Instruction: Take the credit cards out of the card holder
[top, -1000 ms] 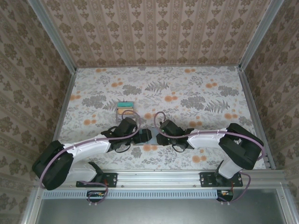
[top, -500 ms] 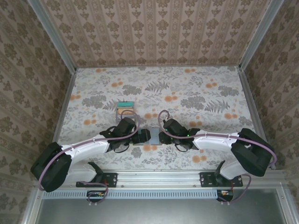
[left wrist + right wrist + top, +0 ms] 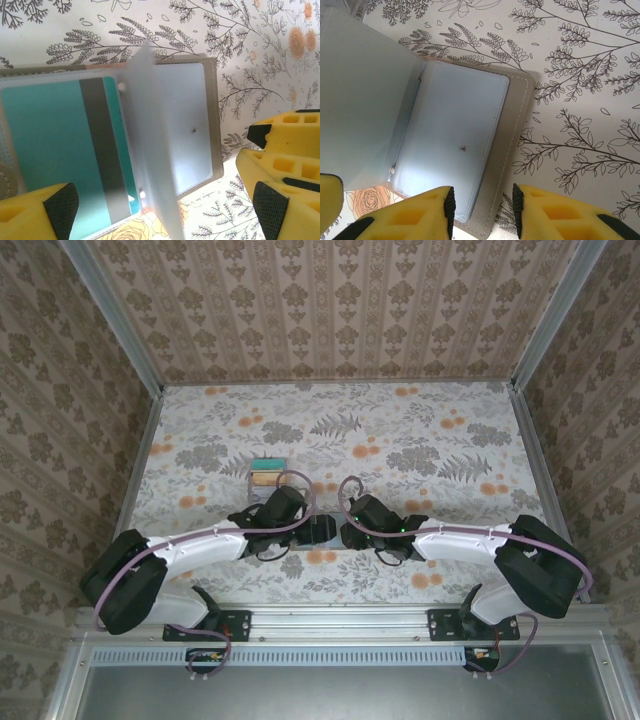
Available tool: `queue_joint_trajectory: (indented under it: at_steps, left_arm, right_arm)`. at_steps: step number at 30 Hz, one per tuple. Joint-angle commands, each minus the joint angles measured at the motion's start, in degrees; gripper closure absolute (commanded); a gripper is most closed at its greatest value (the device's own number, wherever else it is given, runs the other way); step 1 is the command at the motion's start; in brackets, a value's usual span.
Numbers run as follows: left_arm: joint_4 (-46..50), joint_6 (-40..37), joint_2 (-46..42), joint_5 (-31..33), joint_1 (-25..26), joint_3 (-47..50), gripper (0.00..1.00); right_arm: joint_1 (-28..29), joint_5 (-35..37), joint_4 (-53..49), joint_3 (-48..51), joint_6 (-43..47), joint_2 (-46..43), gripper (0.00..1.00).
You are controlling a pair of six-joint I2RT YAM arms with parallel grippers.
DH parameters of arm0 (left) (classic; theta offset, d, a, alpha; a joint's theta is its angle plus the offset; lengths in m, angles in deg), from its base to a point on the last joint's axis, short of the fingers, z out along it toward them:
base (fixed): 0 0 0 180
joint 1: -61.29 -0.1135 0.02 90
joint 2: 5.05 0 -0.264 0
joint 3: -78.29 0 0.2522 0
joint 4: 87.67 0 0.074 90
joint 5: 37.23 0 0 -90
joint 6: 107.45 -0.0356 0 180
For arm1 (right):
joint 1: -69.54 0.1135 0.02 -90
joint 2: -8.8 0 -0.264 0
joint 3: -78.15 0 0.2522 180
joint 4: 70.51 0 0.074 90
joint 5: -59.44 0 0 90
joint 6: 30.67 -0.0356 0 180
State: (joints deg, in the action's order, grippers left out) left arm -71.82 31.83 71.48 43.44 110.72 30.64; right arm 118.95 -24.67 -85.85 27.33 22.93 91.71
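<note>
- left arm (image 3: 200, 545) has pushed in toward centre since a second ago; left tool (image 3: 318, 530) now meets right tool (image 3: 347, 533) over the card holder (image 3: 200, 120).
- desk (image 3: 420, 430): holder lies open near the front edge, between both tools.
- stack of cards (image 3: 267, 472) sits apart behind it, probably ones already out.
- teal card (image 3: 45, 150), dark stripe up, sits in the sleeve on the left tool's side.
- clear leaf (image 3: 150, 150) stands up at the spine; the other sleeve looks empty.
- left tool spread wide, holding nothing.
- right tool part closed, straddling the holder's edge; can't tell if it clamps.
- step, my read: going for the teal card.
- next: right pins holder, left nips the card's edge and slides it out flat.
</note>
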Motion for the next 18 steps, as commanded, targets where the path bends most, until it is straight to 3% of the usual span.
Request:
queue_joint_trajectory:
  at_steps: [1, 11, 18]
  left_arm:
    - [1.6, -1.0, -0.9, 0.8, -0.1, -1.0, 0.03]
    - [-5.4, -0.8, 2.1, -4.0, 0.8, -3.3, 0.17]
    - [-8.2, 0.0, 9.9, -5.4, 3.5, -7.9, 0.19]
  right_arm:
    - [-0.1, 2.0, -1.1, 0.2, -0.2, -1.9, 0.61]
    - [-0.3, 2.7, -1.2, 0.7, -0.8, -2.4, 0.60]
    - [-0.9, 4.3, -1.7, 4.6, -1.9, -7.8, 0.59]
